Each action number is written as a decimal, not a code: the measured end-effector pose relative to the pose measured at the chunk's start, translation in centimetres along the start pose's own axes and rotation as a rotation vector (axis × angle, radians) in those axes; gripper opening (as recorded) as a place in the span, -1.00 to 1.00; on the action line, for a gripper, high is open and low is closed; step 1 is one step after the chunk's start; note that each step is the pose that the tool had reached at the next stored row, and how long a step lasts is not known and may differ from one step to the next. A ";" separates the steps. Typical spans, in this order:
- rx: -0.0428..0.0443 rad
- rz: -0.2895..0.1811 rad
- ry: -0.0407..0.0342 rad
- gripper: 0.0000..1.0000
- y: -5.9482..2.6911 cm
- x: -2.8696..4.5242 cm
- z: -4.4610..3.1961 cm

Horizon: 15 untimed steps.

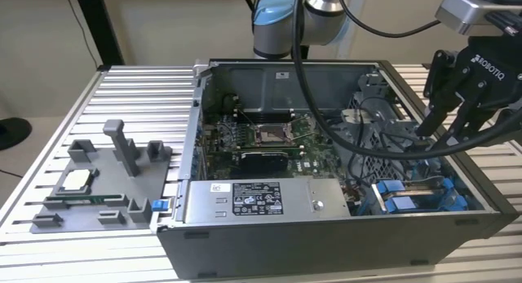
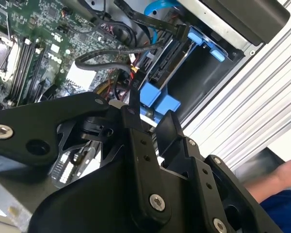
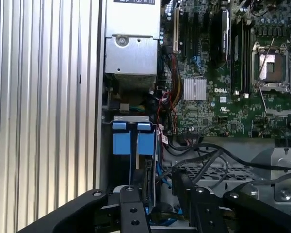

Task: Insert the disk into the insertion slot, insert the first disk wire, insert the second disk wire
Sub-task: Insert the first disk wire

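The disk sits in its blue carrier inside the insertion slot, the grey drive bay at the case's corner on the exterior view's right. Its blue tabs show in the first wrist view inside the bay's metal rim. My black gripper hangs just above the bay, open, its fingertips apart over the carrier. Black cables and a blue cable run close to the disk. One thin black cable ends beside a fingertip. Which cable is a disk wire, I cannot tell.
The open computer case lies on a ribbed aluminium table. Inside are the power-supply box, the motherboard with its CPU socket, and a vented panel. A grey fixture stands outside the case. A person's hand and blue sleeve are nearby.
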<state>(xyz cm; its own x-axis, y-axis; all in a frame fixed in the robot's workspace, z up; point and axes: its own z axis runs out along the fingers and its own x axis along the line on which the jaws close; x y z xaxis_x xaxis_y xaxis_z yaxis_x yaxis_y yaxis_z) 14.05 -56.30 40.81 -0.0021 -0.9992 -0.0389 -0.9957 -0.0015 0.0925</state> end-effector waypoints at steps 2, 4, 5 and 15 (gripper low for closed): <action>0.0018 0.000 -0.0005 1.00 -0.02 -0.02 0.12; 0.0052 0.000 -0.0012 1.00 -0.03 -0.05 0.24; 0.0082 0.000 -0.0011 1.00 -0.03 -0.08 0.32; 0.0339 -0.002 -0.0020 1.00 -0.09 -0.85 0.95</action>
<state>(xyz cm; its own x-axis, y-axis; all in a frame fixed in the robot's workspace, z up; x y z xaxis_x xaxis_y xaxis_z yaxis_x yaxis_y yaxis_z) 14.05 -55.41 39.89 -0.0007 -0.9992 -0.0410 -0.9983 -0.0017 0.0587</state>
